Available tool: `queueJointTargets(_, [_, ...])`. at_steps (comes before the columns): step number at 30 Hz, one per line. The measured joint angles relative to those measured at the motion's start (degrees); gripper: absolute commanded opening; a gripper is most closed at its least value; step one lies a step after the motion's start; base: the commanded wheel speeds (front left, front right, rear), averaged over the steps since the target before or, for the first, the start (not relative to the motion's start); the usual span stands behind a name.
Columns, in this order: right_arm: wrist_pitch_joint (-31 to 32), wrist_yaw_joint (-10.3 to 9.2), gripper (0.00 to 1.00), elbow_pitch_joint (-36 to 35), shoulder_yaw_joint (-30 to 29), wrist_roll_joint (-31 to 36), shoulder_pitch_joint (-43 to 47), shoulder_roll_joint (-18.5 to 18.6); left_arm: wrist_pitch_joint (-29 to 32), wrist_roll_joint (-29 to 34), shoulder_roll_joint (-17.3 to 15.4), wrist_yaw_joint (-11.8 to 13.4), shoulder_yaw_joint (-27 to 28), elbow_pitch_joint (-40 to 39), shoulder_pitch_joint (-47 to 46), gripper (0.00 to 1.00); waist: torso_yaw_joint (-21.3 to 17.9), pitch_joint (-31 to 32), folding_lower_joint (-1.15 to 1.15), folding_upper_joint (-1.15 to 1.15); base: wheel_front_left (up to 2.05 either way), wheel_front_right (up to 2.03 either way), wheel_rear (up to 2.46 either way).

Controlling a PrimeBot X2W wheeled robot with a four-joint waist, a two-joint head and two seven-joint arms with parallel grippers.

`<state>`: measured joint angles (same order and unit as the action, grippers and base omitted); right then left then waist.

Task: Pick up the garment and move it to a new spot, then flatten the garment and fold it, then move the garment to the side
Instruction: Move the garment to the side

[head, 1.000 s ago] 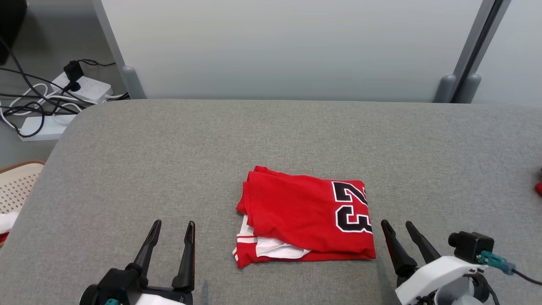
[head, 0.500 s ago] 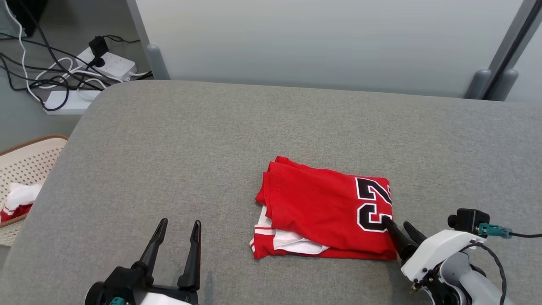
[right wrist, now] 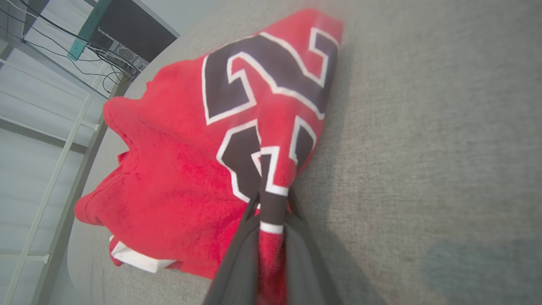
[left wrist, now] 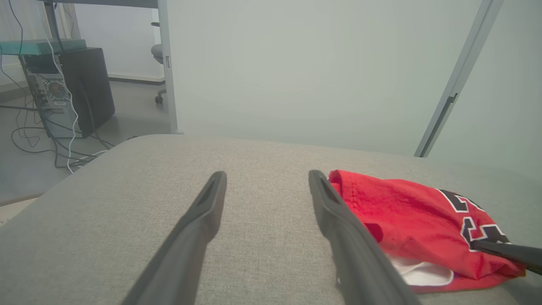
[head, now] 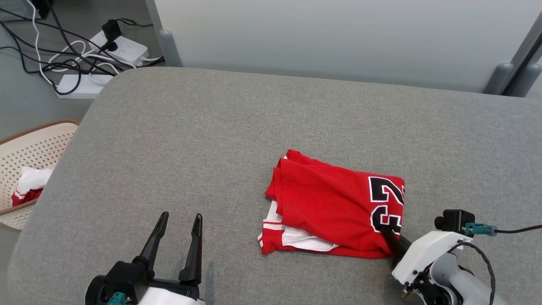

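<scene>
My right fingers (right wrist: 239, 262) pinch the folded garment (head: 330, 203) by its numbered corner, near the surface's (head: 211, 127) front edge. My left fingers (head: 195, 245) stand wide, empty. Lift low; keep folds together.

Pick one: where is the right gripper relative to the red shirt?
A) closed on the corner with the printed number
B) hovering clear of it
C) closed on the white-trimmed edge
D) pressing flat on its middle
A: in the right wrist view the right gripper has its fingers closed on a ridge of the shirt that carries part of the black number, at the corner nearest that arm.
</scene>
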<state>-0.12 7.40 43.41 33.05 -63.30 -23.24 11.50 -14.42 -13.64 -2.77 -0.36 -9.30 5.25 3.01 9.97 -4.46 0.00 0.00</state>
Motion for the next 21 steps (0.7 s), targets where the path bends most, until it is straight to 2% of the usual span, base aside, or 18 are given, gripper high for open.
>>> queueJointTargets(6, [-3.2,0.0,0.0,0.0,4.2,0.3,-1.6,1.8,0.0,0.0,0.0,0.2,0.0,-0.1,0.0,1.0,-0.4,-0.3,0.0,0.0,0.0,0.0,0.0])
queueJointTargets(13, [-9.4,0.0,0.0,-0.1,8.6,3.6,-3.9,4.4,0.0,0.0,0.0,0.2,-0.1,0.0,0.0,1.0,-1.6,-0.1,0.0,0.0,0.0,0.0,0.0])
queueJointTargets(21, [-11.9,0.0,0.0,-0.1,11.8,6.2,-7.0,6.3,0.0,0.4,0.0,0.2,-0.2,-0.4,-0.1,1.0,-4.9,-0.6,0.0,0.0,0.0,0.0,0.0])
